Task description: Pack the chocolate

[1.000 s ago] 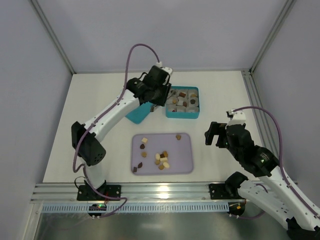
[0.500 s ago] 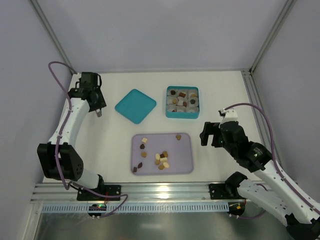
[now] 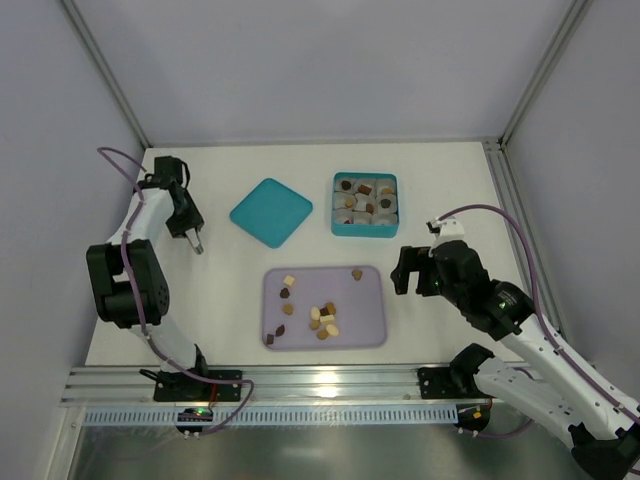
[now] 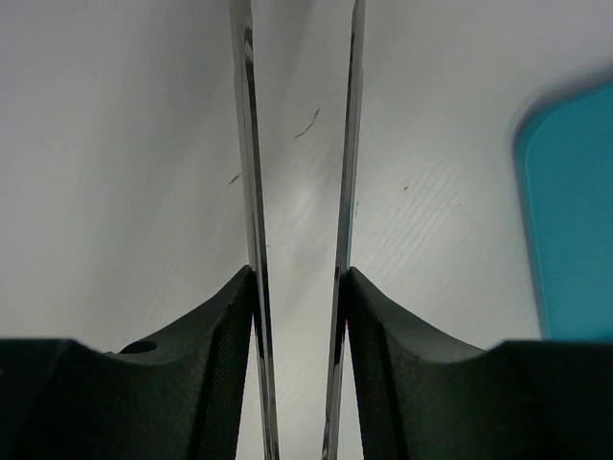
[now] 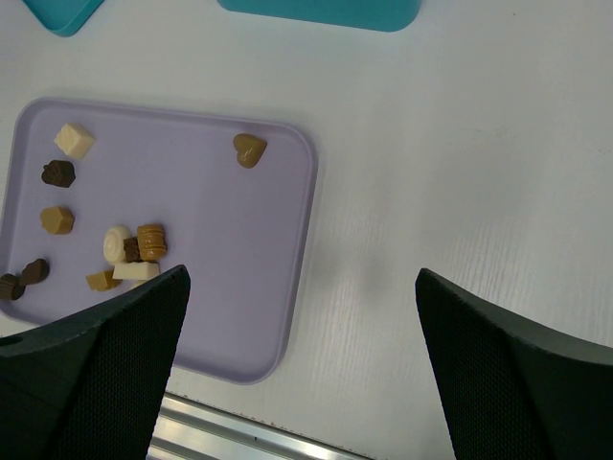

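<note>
1. Standing by the desk, I noted that within the last second the left claw had swung away from over the teal box. It hung above bare surface at the far left edge, its fingers a narrow way apart with nothing between them.
2. With that arm gone, the teal lid was in plain sight. It lay flat just left of the box, and the box stood uncovered.
3. The right claw had edged in toward the right side of the lavender tray. Its fingers were spread wide and held nothing.
4. The chocolate lay in two places. Loose pieces were scattered on the tray, with a small cluster near its middle and a tan heart alone toward the far right corner. Further pieces sat in the white cups inside the box.
5. Assessment: the left arm appeared to have cleared out of the way so the right arm could take a turn. The heart lay nearest that claw. Packing was only part done, with several pieces left on the tray and the lid not yet fitted.
</note>
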`<move>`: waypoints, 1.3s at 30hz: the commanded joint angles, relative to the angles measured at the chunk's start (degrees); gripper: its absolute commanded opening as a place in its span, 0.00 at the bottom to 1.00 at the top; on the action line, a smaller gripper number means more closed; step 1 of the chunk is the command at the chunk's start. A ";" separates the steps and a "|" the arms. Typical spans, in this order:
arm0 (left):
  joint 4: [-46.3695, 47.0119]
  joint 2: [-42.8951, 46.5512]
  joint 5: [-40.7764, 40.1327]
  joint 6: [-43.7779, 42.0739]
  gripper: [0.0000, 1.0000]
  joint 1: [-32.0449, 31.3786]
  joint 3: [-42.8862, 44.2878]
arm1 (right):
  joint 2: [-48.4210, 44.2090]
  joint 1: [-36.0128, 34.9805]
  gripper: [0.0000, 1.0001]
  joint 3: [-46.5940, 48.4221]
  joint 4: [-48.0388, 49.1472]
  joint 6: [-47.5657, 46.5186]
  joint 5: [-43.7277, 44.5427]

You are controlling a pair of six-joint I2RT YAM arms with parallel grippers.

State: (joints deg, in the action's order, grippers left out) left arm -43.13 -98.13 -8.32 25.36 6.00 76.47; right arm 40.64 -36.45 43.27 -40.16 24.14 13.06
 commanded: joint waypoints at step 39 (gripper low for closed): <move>-3.35 -5.41 1.64 -0.05 0.92 3.58 6.59 | 3.57 -0.29 1.00 0.50 3.78 0.03 -1.02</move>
State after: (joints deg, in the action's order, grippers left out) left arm -44.69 -107.37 -6.81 25.10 9.19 80.38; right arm 43.92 -36.45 42.28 -36.49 24.16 11.03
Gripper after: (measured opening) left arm 0.922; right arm 0.996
